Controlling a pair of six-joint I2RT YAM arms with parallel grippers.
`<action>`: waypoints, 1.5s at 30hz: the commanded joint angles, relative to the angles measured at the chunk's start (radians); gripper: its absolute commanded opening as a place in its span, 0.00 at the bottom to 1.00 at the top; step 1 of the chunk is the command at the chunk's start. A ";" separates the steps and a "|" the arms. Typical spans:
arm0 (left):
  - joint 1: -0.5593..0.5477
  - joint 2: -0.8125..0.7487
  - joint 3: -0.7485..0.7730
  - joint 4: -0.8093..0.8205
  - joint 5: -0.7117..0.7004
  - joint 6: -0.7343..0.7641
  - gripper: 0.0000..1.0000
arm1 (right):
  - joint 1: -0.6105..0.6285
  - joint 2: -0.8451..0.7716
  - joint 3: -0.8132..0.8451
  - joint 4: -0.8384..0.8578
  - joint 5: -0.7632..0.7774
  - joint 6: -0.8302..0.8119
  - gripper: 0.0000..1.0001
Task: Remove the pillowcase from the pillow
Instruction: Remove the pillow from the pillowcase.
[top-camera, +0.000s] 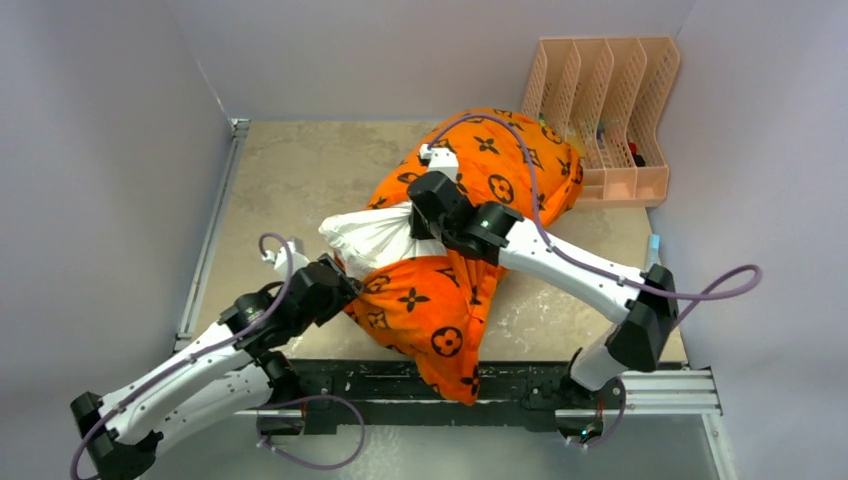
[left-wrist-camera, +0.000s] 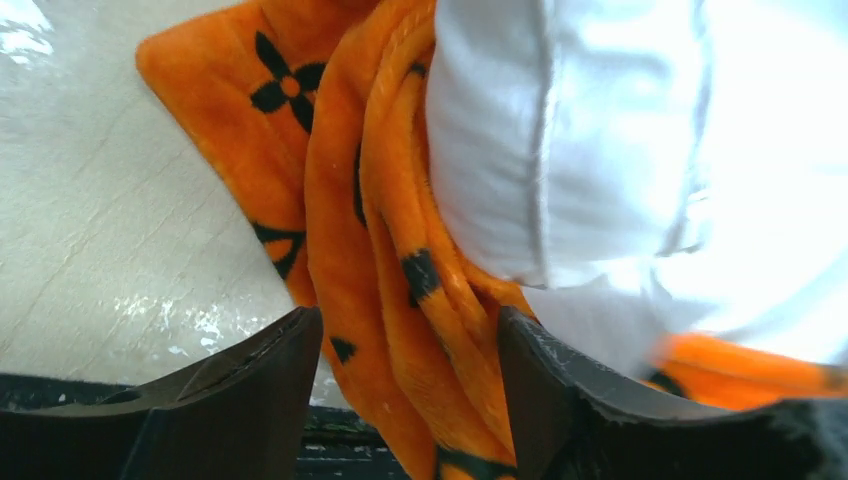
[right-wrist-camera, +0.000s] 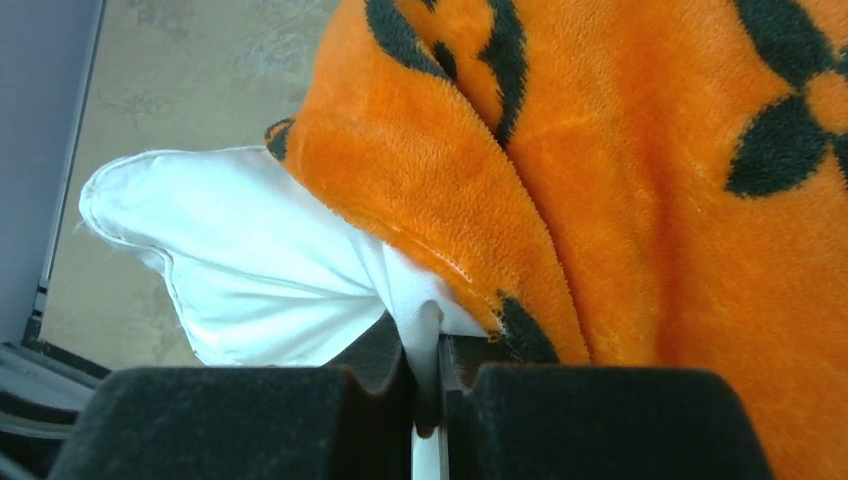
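The right pincer (right-wrist-camera: 428, 365) is pressed together, pinching a fold of the plain white stuffed pillow (right-wrist-camera: 250, 260) at its tips; the left pincer (left-wrist-camera: 408, 335) is spread, a hanging fold of the bright orange plush pillowcase (left-wrist-camera: 340, 200) between its fingers.

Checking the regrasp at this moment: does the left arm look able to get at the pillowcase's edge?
Likely yes. The left gripper is open, with folds of the pillowcase edge lying between its jaws and nothing in front. The right gripper pinches the pillow apart from it.
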 joint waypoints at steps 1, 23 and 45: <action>-0.012 -0.040 0.180 -0.224 -0.149 -0.050 0.66 | -0.047 -0.131 -0.090 0.150 0.084 -0.002 0.00; 0.184 0.276 0.423 0.024 0.006 0.226 0.90 | -0.044 -0.299 -0.257 0.104 -0.036 0.108 0.00; 0.255 0.303 0.233 0.378 0.436 0.309 0.00 | -0.046 -0.291 -0.123 0.038 -0.266 -0.117 0.43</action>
